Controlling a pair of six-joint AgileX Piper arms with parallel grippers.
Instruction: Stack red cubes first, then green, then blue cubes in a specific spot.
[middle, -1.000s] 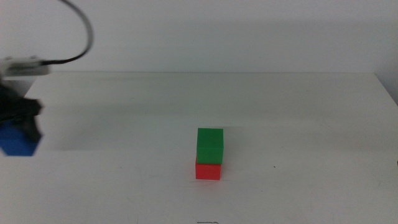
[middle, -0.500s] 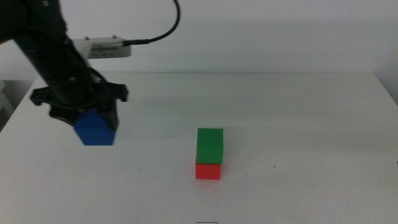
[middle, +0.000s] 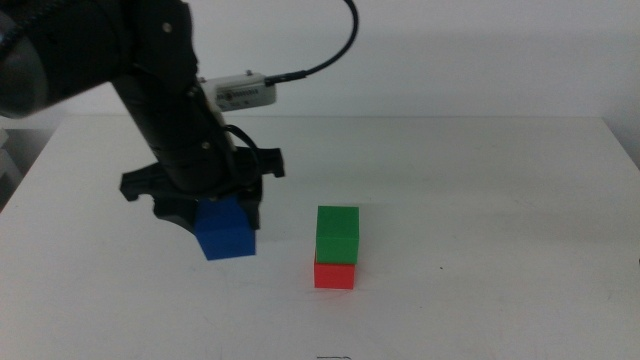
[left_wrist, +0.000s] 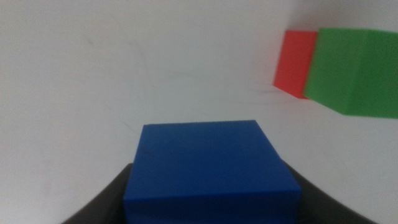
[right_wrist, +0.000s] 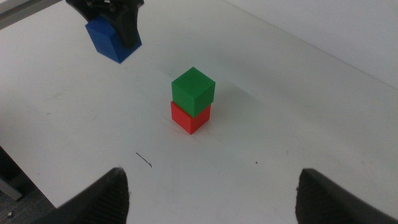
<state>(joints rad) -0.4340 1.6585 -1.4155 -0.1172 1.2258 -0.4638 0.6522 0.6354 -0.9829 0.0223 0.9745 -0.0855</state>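
White table holds green stacked on red; left gripper carries blue beside it, unplaced, while right gripper waits wide open.

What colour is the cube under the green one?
Red cube, beneath the green cube; clearest in the right wrist view.

Blue cube gripped by left gripper above white table, green cube stacked on red cube, stack just right of blue cube, apart.
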